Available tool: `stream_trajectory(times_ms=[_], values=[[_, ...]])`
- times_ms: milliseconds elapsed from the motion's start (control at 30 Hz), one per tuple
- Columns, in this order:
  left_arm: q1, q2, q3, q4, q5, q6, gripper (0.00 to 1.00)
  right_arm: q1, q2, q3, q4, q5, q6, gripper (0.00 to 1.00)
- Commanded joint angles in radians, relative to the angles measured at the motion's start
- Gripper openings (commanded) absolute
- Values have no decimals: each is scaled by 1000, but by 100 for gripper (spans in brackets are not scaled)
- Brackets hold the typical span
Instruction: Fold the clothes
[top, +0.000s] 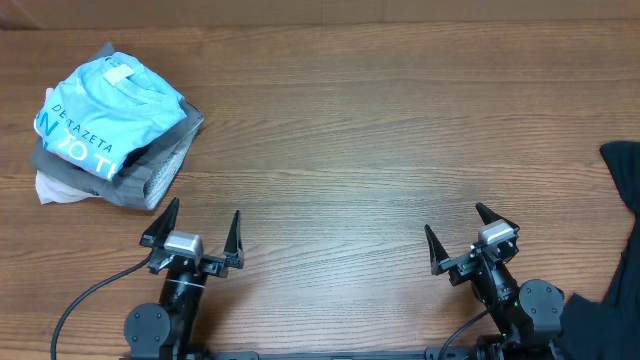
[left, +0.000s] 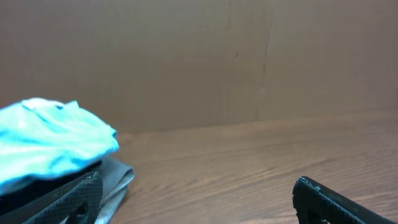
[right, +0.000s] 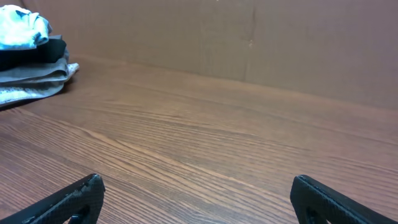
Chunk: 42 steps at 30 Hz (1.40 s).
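Now the dark garment (top: 622, 165) is lying at the right edge, nearest the right pincer (top: 454, 218), which, like the left pincer (top: 206, 207), is gaping empty.

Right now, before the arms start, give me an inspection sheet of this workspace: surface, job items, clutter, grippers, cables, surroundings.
Surface: wooden table, bare in the middle.
Job's things: blue T-shirt folded on top of a stack at the far left, grey garment and white garment beneath; dark cloth at the right edge, partly out of frame.
Clutter: nothing seen.
Grippers: left gripper and right gripper both open, empty, at the near edge.
Cables: black cable curving beside the left arm's base.
Surroundings: plain brown panel behind the table.
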<state>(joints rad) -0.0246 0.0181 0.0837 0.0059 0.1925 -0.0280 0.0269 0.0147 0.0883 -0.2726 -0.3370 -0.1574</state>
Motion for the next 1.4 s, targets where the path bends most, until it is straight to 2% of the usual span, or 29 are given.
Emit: stream_trajectory(times_ms=[0,67,167,1367], values=[[10,-15,-48,10,-16,-14,100,-3,-10,-3,6,-5,0,100],[10,-15,-79,10,-16,-14,100,-3,-10,-3,6,-5,0,100],[9,-15,-79,-69,-18,-14,100,-3,-10,-3,6,-5,0,100],[9,-14,-79,-64,-17,-13,100,-3,-10,-3,6,-5,0,100]])
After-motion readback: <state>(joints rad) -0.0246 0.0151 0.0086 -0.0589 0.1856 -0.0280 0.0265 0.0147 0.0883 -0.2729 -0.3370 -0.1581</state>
